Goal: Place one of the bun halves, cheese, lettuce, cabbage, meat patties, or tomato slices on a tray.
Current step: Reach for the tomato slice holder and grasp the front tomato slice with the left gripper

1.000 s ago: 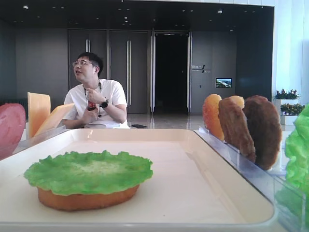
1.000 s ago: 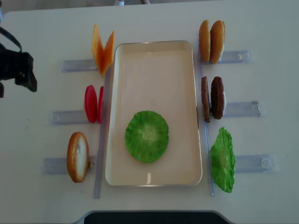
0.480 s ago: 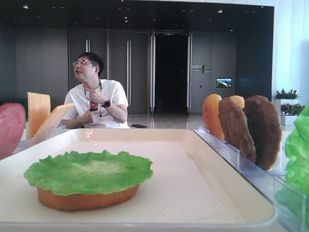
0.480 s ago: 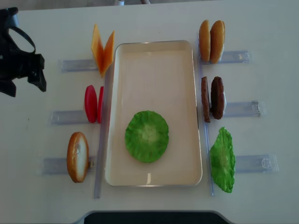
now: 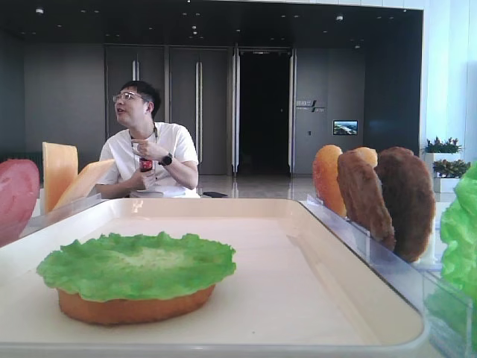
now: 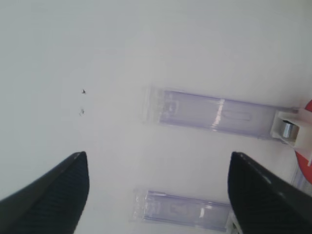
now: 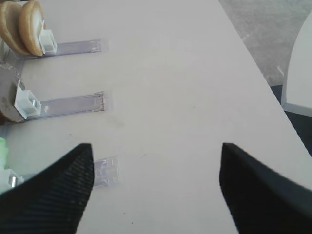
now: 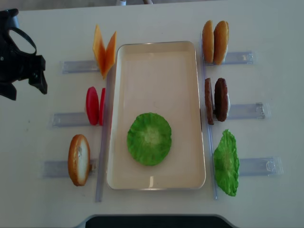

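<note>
**Lettuce-topped bun on the tray, both claws spread over bare table**

Seen from overhead, near to far. At 6 o'clock on the tray (image 8: 156, 76): a lettuce (image 8: 149, 138) leaf lying flat on a bun half (image 5: 134, 306), the bun visible only from the low front view. Off the tray's near corners, in clear racks (image 8: 256, 166): a single upright bun half (image 8: 79, 159) at 8 o'clock, a second lettuce leaf (image 8: 226, 163) on edge at 4 o'clock. Level with the tray's middle: two tomato slices (image 8: 93, 105) upright at 9 o'clock, two meat patties (image 8: 216, 99) upright at 3 o'clock. Farther back: cheese (image 8: 104, 52) slices leaning apart in a V at 11 o'clock, two more bun halves (image 8: 214, 42) standing at 1 o'clock.

Left gripper (image 8: 21, 78) at the far-left edge, beside the cheese rack, fingers spread wide, nothing between them. Right gripper (image 7: 156, 190) out of the overhead view; through its wrist camera, fingers likewise wide apart over bare table (image 7: 170, 73), beside the patty and bun racks.

Beyond the table, in the low view, a seated man (image 5: 149, 156) in a white shirt.
</note>
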`<state>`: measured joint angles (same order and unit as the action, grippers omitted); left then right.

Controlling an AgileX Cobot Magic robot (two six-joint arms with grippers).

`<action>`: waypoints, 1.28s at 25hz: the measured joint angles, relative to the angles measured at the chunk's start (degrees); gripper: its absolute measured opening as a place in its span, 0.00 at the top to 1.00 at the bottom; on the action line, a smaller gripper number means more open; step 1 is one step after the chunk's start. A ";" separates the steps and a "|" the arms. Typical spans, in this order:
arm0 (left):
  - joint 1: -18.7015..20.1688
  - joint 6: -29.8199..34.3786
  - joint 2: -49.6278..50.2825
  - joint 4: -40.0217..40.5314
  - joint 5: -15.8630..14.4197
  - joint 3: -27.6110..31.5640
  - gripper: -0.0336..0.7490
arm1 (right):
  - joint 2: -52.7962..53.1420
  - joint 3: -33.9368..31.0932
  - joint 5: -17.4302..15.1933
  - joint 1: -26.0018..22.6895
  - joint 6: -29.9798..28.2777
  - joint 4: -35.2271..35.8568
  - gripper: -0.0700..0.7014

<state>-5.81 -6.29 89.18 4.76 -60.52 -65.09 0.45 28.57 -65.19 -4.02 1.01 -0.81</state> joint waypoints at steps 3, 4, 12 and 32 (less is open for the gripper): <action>0.00 -0.08 0.00 0.00 -0.43 0.00 0.07 | 0.00 0.00 0.00 0.00 0.00 0.00 0.21; 0.00 -0.08 0.00 0.00 -0.63 0.00 0.07 | 0.00 0.00 0.00 0.00 0.00 0.00 0.21; 4.28 -1.67 0.00 0.55 -2.59 0.00 0.07 | 0.00 0.00 0.00 0.00 0.00 0.00 0.21; 29.88 -26.44 0.00 1.83 -2.76 0.00 0.07 | 0.00 0.00 0.00 0.00 0.00 0.00 0.21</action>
<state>24.07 -32.73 89.18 6.59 -63.28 -65.09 0.45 28.57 -65.19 -4.02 1.01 -0.81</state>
